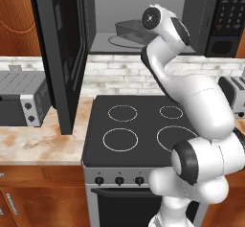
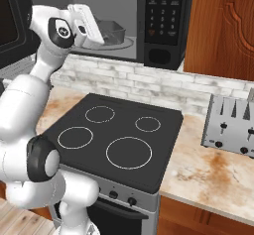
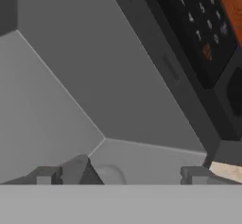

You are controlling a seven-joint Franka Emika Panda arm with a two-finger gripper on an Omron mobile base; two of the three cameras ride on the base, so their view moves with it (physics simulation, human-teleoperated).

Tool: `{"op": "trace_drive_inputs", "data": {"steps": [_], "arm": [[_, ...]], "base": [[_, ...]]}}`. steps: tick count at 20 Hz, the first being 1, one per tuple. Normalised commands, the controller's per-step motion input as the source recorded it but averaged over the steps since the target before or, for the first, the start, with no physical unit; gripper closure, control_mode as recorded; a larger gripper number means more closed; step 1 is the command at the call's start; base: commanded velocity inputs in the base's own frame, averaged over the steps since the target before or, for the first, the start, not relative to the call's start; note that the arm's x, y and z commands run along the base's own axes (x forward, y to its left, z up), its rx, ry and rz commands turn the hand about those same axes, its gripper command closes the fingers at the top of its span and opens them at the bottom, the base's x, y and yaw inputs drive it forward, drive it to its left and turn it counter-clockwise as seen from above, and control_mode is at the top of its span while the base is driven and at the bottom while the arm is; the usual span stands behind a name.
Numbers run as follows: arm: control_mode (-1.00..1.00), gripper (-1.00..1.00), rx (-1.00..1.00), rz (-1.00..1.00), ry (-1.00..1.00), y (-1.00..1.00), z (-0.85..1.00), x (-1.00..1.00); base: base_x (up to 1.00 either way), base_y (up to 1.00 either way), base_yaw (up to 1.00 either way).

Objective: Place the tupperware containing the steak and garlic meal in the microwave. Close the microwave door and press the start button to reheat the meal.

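Observation:
The black microwave hangs above the stove with its door swung wide open to the left. Inside the light-grey cavity the smoky-grey tupperware rests on the glass turntable. The steak and garlic are hidden from me in the tub. My hand is at the cavity mouth, just in front of the tub. In the hand view my gripper is open and holds nothing. A corner of the tupperware lies by the left fingertip. The keypad is at the upper right.
A black four-burner stove lies under the microwave. A silver toaster oven stands on the counter to the left, partly behind the open door. A silver toaster stands on the counter to the right. Wooden cabinets flank the microwave.

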Motion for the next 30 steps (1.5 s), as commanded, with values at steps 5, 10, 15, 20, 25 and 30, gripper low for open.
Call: {"op": "trace_drive_inputs", "data": {"steps": [5, 10, 15, 20, 25, 30], "arm": [[-1.00, -1.00, 0.04, 0.06, 0.10, 0.22, -0.01, -1.00], [-1.00, -1.00, 0.07, 0.11, 0.11, 0.15, 0.00, -1.00], [-1.00, -1.00, 0.05, 0.15, 0.07, 0.04, 0.00, -0.97], [-1.00, -1.00, 0.03, 0.24, 0.03, 0.00, 0.00, -0.71], [-1.00, -1.00, 0.00, 0.30, 0.13, 0.00, 0.00, -0.65], [-1.00, -1.00, 0.00, 0.31, 0.20, 0.07, 0.00, -0.54]], "base": [[0.00, 0.00, 0.00], [0.00, 0.00, 0.00], [0.00, 0.00, 0.00], [0.00, 0.00, 0.00], [0.00, 0.00, 0.00], [0.00, 0.00, 0.00]]}}
